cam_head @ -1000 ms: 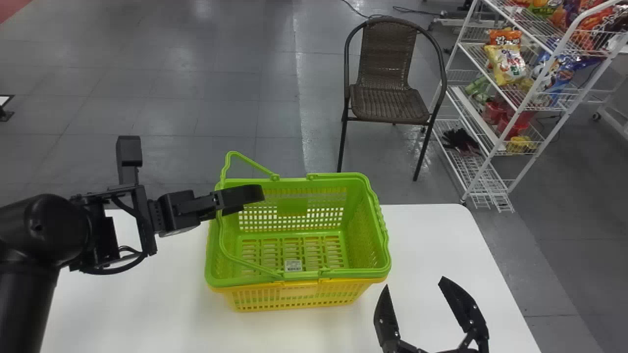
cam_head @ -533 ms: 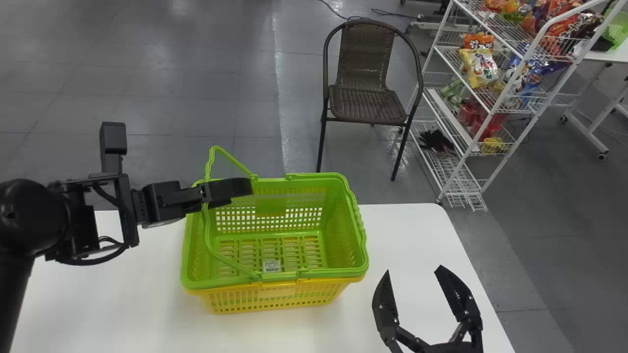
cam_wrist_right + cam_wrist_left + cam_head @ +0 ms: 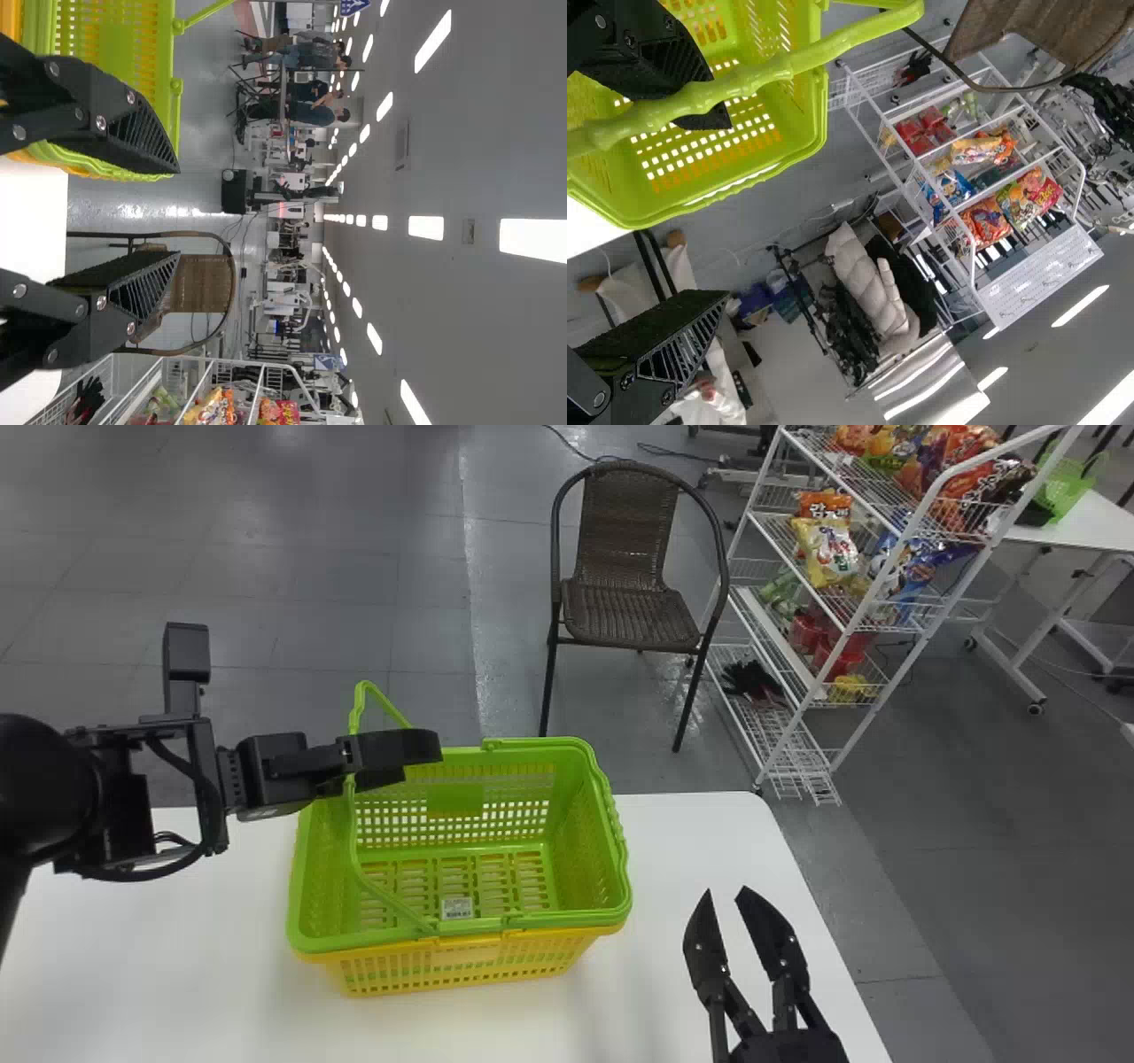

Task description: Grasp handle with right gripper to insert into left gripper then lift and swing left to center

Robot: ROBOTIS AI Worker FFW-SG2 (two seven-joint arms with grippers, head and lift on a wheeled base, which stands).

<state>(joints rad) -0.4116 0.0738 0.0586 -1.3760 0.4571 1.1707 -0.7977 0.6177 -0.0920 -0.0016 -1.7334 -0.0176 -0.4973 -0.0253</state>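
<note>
Above white table (image 3: 682, 841), right of green basket (image 3: 585, 815), my right gripper (image 3: 726, 893), released, fingers parted; raised green handle (image 3: 390, 897) over basket's left part, close by my left gripper (image 3: 421, 749), fingers also spread; beyond table, brown chair (image 3: 629, 611) and wire rack (image 3: 811, 691)

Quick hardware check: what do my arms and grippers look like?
The left arm is black, with a thick rounded section, boxy wrist parts and a looping black cable. The left gripper and right gripper both have black, tapering fingers with ribbed sides and round metal screws.
</note>
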